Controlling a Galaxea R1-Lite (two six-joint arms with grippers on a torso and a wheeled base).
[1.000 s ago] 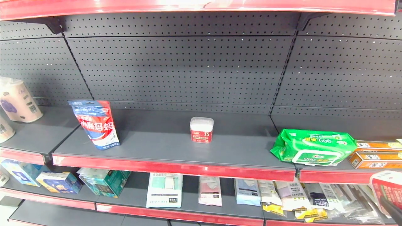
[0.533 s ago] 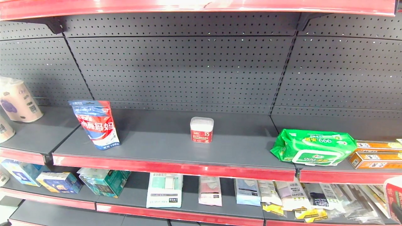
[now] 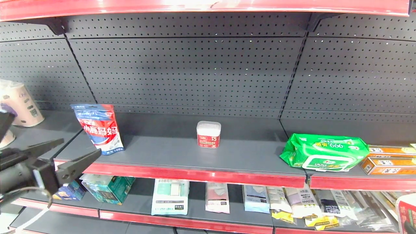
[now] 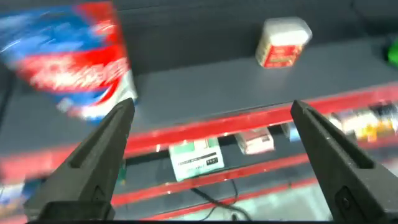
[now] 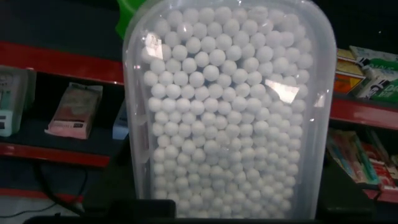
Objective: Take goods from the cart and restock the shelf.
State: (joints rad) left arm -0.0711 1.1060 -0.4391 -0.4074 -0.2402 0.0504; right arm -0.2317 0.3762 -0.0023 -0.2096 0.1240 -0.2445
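My left gripper (image 3: 82,146) hangs open and empty at the lower left, in front of the shelf's red edge (image 3: 182,175), just below a blue and red pouch (image 3: 99,128). In the left wrist view its fingers (image 4: 106,155) spread wide before the pouch (image 4: 74,68) and a small cotton swab box (image 4: 283,42). That box (image 3: 208,134) stands mid-shelf. My right gripper (image 3: 409,219) is at the bottom right corner, shut on a second cotton swab box (image 3: 404,208). Its clear lid, packed with white swab tips (image 5: 227,112), faces the right wrist camera.
A green wipes pack (image 3: 325,151) and orange boxes (image 3: 388,160) lie on the shelf's right part, paper rolls (image 3: 19,104) on its left. Bare shelf stretches on both sides of the standing swab box. The lower shelf (image 3: 195,224) holds several packets and boxes.
My left gripper has come up into the head view at the lower left. The swab box in my right gripper has sunk lower into the bottom right corner.
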